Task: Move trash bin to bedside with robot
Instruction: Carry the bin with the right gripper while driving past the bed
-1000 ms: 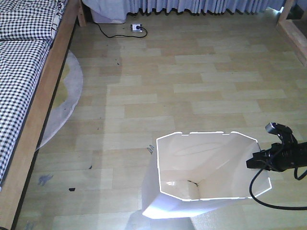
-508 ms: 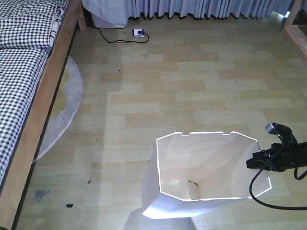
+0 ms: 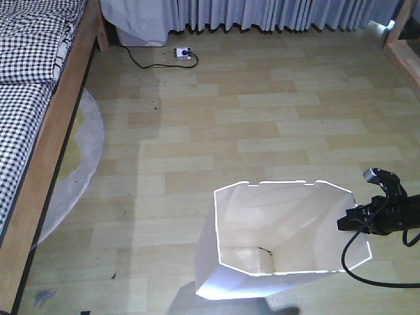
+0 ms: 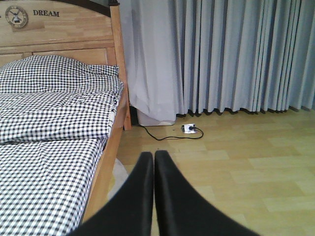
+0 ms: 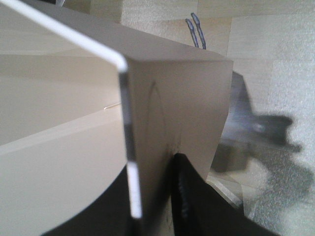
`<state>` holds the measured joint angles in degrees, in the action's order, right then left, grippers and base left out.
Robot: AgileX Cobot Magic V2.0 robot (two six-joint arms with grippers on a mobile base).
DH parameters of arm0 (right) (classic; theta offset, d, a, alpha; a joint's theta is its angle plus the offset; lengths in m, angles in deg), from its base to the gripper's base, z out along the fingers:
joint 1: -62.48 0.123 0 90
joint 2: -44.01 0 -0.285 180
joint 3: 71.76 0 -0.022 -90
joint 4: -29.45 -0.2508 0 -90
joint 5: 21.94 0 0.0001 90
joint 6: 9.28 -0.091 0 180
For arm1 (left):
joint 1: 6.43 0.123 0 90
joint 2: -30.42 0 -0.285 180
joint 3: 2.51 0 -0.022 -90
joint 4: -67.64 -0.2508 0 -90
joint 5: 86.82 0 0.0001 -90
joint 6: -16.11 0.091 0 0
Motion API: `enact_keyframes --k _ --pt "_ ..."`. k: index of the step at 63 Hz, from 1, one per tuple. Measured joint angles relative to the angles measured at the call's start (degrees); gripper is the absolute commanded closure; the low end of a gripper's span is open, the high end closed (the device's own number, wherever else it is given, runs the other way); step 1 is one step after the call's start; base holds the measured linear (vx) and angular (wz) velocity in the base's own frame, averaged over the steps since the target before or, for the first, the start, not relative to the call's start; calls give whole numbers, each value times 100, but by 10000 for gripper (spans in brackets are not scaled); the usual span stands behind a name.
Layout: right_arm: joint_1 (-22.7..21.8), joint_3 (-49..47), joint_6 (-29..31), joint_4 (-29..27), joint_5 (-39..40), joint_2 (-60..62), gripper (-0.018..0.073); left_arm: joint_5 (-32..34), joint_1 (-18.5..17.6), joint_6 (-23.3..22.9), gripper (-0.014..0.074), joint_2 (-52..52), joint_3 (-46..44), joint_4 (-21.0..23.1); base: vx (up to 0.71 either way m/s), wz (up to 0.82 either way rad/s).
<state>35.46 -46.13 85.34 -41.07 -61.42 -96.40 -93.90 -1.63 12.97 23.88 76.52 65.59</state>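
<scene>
1. Exterior front-facing camera: a white thin-walled plastic trash bin (image 3: pixel 207 262) is held above the pale wood-look plank floor (image 3: pixel 262 118), low in the view and right of centre. Its rim is octagonal with cut corners and small notches, and its smooth walls taper to a narrower base.
2. At the bin's right rim sits the black right end effector (image 3: pixel 344 223). A glossy black cable (image 3: pixel 351 266) loops down from it beside the bin.
3. Right wrist-mounted camera: the right end effector (image 5: pixel 152 201) is clenched on the bin (image 5: pixel 182 98). One dark finger (image 5: pixel 189 196) lies against the outer face and the other is inside, with the thin white wall pinched between them.
4. Left wrist-mounted camera: the left end effector (image 4: pixel 154 164) has its two tapered black fingers pressed flat together, with nothing between them.
5. The bed with a light wooden frame and black-and-white checked bedding (image 3: pixel 29 98) runs along the left edge of the front view, well apart from the bin, with bare floor between them. The wrist view shows the same bed (image 4: pixel 49 147), its fabric soft and rumpled, and "DREAM" lettered on the headboard.
6. A round pale rug (image 3: pixel 82 157) pokes out from under the bed frame.
7. Grey-blue pleated curtains (image 4: pixel 236 54) hang to the floor along the far wall. Below them lies a white power strip (image 3: pixel 184 52) with a thin black cord.
</scene>
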Motion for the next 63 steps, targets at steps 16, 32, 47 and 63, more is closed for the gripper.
enact_keyframes --k 16,32,47,63 --pt "0 0 0 0 0 0 564 0 0 0 603 0 0 0 21 2" --pt "0 0 0 0 0 0 564 0 0 0 603 0 0 0 21 6" --pt "0 0 0 0 0 0 564 0 0 0 603 0 0 0 23 8" --pt "0 0 0 0 0 0 564 0 0 0 603 0 0 0 22 7"
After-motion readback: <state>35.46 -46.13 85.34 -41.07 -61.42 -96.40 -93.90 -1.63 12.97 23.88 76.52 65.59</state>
